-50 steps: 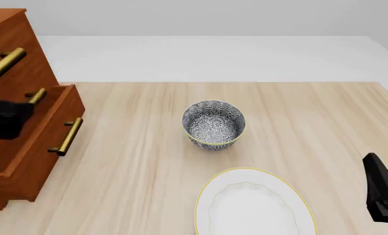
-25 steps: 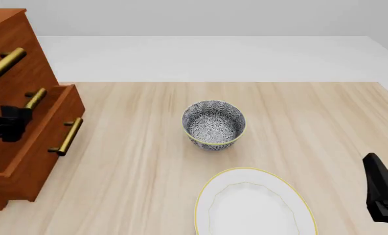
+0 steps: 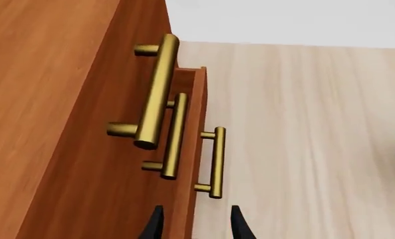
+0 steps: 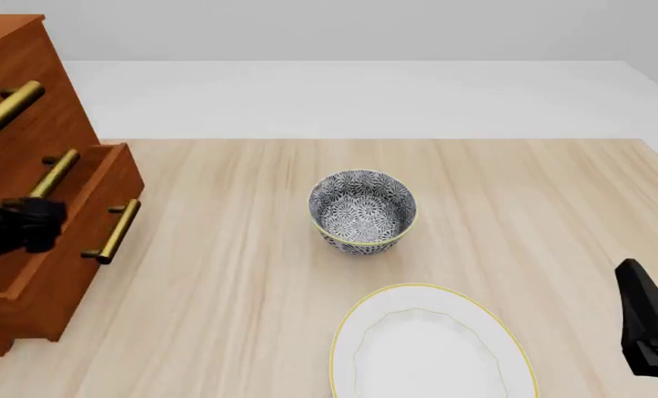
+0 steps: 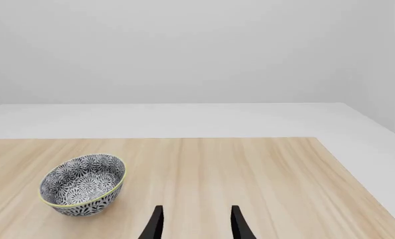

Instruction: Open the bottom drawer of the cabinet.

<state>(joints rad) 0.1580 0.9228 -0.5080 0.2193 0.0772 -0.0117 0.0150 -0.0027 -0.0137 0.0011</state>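
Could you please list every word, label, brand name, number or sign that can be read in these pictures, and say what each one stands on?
None: no view shows any readable text.
The reddish-brown wooden cabinet and its brass bar handles are plain.
The blue-and-white patterned bowl carries only a floral pattern, no letters.
The white gold-rimmed plate and the light wooden table are unmarked.

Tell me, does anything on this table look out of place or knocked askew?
Only the bottom drawer of the cabinet sticks out, and that is the task. The bowl sits upright and the plate lies flat; nothing looks spilled or damaged.
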